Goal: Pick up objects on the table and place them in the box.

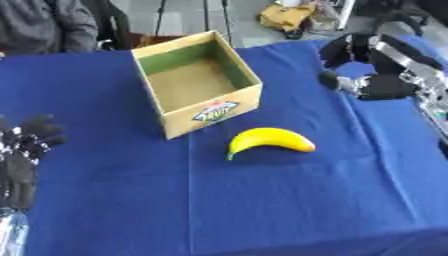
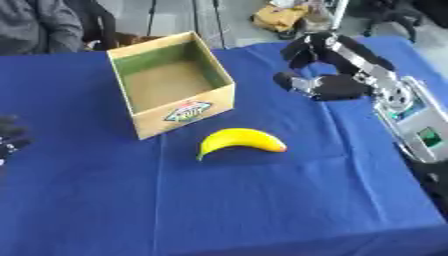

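A yellow banana [image 1: 269, 140] lies on the blue table [image 1: 289, 200], at five o'clock from the open box [image 1: 197, 82]. Right robot hand [image 2: 325, 86] hovers at two o'clock, fingers spread, empty. Left robot hand [image 1: 22, 142] rests open at nine o'clock.

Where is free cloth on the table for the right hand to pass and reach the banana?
The blue cloth lies bare between the right hand and the banana, and all along the near edge. It is tighter between the banana and the cardboard box. The left hand rests at the left edge.

Yellow banana [image 1: 269, 139] lies beside open box [image 1: 198, 82].
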Action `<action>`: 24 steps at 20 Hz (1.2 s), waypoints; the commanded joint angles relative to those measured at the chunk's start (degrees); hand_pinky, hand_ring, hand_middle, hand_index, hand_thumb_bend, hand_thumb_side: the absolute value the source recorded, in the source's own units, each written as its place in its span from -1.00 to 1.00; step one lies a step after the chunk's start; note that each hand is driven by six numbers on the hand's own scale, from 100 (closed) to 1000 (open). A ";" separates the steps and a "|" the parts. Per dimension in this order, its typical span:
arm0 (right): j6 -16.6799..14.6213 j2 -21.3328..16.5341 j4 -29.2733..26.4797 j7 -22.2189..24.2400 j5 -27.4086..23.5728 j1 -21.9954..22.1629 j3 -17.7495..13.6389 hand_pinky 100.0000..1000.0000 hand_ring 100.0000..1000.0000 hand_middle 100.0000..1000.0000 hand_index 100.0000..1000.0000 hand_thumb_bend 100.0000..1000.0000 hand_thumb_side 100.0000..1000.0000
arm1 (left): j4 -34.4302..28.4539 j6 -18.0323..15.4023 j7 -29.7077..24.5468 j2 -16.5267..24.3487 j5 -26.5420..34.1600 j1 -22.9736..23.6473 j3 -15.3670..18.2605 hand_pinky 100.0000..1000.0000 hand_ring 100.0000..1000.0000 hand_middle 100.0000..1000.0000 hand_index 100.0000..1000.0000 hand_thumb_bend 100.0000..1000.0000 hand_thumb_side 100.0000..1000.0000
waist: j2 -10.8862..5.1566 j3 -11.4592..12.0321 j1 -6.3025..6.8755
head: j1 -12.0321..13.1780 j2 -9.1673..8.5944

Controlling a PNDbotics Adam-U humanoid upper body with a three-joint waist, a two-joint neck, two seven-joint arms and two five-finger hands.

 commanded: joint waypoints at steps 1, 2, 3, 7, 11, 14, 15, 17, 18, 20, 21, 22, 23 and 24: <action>-1.35 -0.55 3.80 2.81 3.07 -2.74 1.39 0.38 0.27 0.24 0.43 -0.16 -0.21 | -0.57 -0.05 -0.33 1.02 -0.11 -0.49 -0.17 0.40 0.40 0.41 0.10 -0.63 1.00 | -0.82 0.07 0.07 | -0.50 -0.12; -1.84 0.01 5.14 3.68 3.94 -3.46 1.76 0.38 0.27 0.24 0.44 -0.15 -0.22 | -0.56 -0.04 -0.37 1.01 -0.09 -0.50 -0.22 0.40 0.40 0.41 0.10 -0.63 1.00 | -0.81 0.11 0.10 | -0.62 -0.09; -2.41 0.52 6.45 4.55 4.82 -4.11 2.08 0.38 0.28 0.24 0.44 -0.15 -0.24 | -0.55 -0.04 -0.42 1.01 -0.07 -0.50 -0.27 0.40 0.40 0.41 0.10 -0.63 1.00 | -0.81 0.14 0.12 | -0.74 -0.05; -4.61 2.26 11.27 7.76 8.33 -6.32 2.80 0.38 0.29 0.26 0.45 -0.13 -0.25 | -0.54 -0.02 -0.59 0.93 -0.01 -0.56 -0.41 0.40 0.40 0.41 0.10 -0.63 1.00 | -0.82 0.21 0.23 | -1.12 0.03; -6.18 4.06 15.26 8.77 11.94 -8.18 3.29 0.39 0.32 0.30 0.46 -0.11 -0.25 | -0.52 0.00 -0.74 0.92 0.06 -0.54 -0.55 0.40 0.40 0.41 0.10 -0.64 1.00 | -0.89 0.28 0.40 | -1.62 0.12; -7.35 4.97 16.97 8.52 14.65 -8.80 3.35 0.39 0.32 0.30 0.46 -0.11 -0.25 | -0.52 0.00 -0.79 0.89 0.12 -0.56 -0.58 0.40 0.40 0.41 0.10 -0.64 1.00 | -0.92 0.27 0.46 | -1.76 0.14; -7.55 5.56 17.62 8.54 15.53 -9.19 3.53 0.39 0.33 0.30 0.45 -0.10 -0.22 | -0.51 0.03 -0.88 0.82 0.13 -0.61 -0.70 0.40 0.40 0.41 0.10 -0.64 1.00 | -0.97 0.42 0.60 | -2.07 0.21; -7.89 7.10 19.73 8.54 17.29 -10.15 3.98 0.38 0.32 0.29 0.44 -0.11 -0.20 | -0.45 0.07 -1.05 0.74 0.16 -0.66 -0.89 0.40 0.40 0.41 0.10 -0.64 1.00 | -1.07 0.65 0.83 | -2.70 0.37; -8.20 7.77 20.81 8.41 18.17 -10.50 4.11 0.38 0.32 0.29 0.44 -0.11 -0.21 | -0.44 0.06 -1.12 0.73 0.19 -0.66 -0.94 0.40 0.40 0.41 0.10 -0.64 1.00 | -1.11 0.74 0.90 | -2.97 0.42; -8.99 8.80 22.58 7.95 19.96 -10.94 4.25 0.38 0.31 0.28 0.44 -0.12 -0.20 | -0.43 0.05 -1.19 0.70 0.26 -0.67 -1.00 0.40 0.40 0.41 0.10 -0.64 1.00 | -1.18 0.85 1.01 | -3.30 0.51; -9.36 9.26 23.30 7.61 20.86 -11.04 4.25 0.37 0.30 0.27 0.44 -0.13 -0.20 | -0.43 0.05 -1.23 0.69 0.28 -0.69 -1.02 0.40 0.40 0.41 0.10 -0.64 1.00 | -1.20 0.89 1.04 | -3.40 0.54; -9.71 9.64 23.90 7.27 21.75 -11.11 4.25 0.37 0.30 0.26 0.43 -0.14 -0.20 | -0.44 0.04 -1.26 0.67 0.30 -0.70 -1.05 0.40 0.40 0.41 0.10 -0.64 1.00 | -1.22 0.92 1.04 | -3.47 0.58; -10.04 10.00 24.44 6.95 22.64 -11.14 4.30 0.36 0.29 0.26 0.43 -0.13 -0.20 | -0.44 0.05 -1.29 0.65 0.32 -0.70 -1.07 0.40 0.40 0.41 0.10 -0.64 1.00 | -1.23 0.94 1.03 | -3.52 0.63; -10.37 10.29 24.87 6.66 23.53 -11.16 4.39 0.36 0.29 0.26 0.43 -0.13 -0.20 | -0.43 0.06 -1.31 0.63 0.33 -0.69 -1.10 0.40 0.40 0.41 0.10 -0.64 1.00 | -1.24 0.96 1.02 | -3.55 0.68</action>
